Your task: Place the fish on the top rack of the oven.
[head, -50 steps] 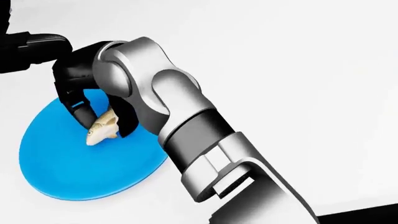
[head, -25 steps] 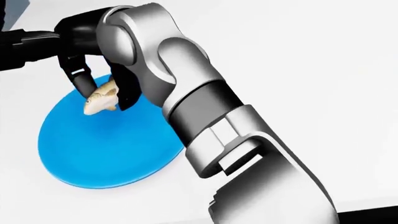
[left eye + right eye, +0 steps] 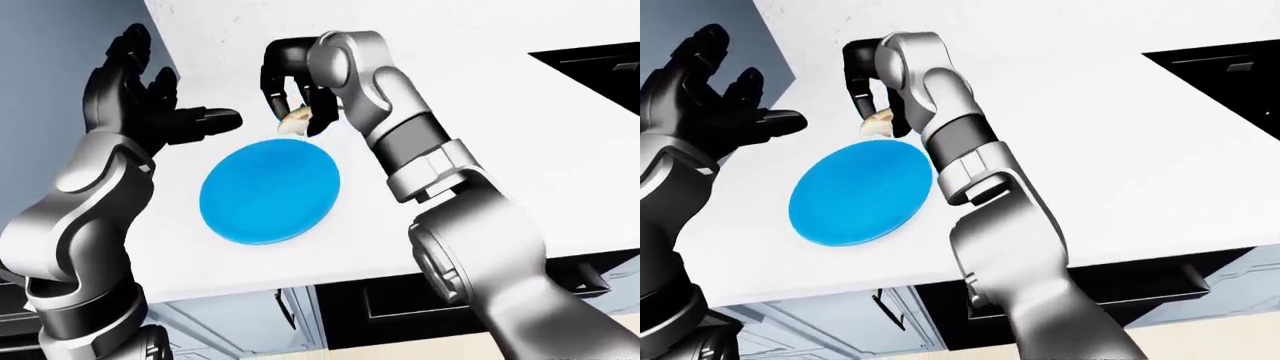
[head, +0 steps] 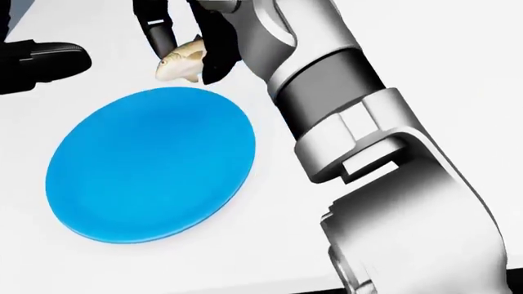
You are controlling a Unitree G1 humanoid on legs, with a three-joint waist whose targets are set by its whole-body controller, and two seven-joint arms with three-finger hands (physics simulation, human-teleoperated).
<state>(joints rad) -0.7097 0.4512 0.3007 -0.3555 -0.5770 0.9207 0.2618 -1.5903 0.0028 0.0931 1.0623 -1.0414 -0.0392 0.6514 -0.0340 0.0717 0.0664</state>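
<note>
A small tan fish [image 4: 181, 60] hangs in the air above the far rim of a round blue plate [image 4: 147, 165], pinched between the black fingers of my right hand [image 4: 186, 46], which is shut on it. In the left-eye view the same fish [image 3: 295, 120] sits just over the blue plate [image 3: 270, 191]. My left hand [image 3: 150, 112] is raised at the left of the plate with its fingers spread open and nothing in it. No oven rack shows in any view.
The plate lies on a white counter [image 3: 520, 150]. A black inset, a stove or sink [image 3: 595, 67], sits at the counter's top right. Pale cabinet doors [image 3: 250, 322] and a dark opening [image 3: 1120, 289] run below the counter's near edge.
My right hand has lifted the fish off the plate and carried it up and away past the plate's far rim. The head view has shifted with the motion.
</note>
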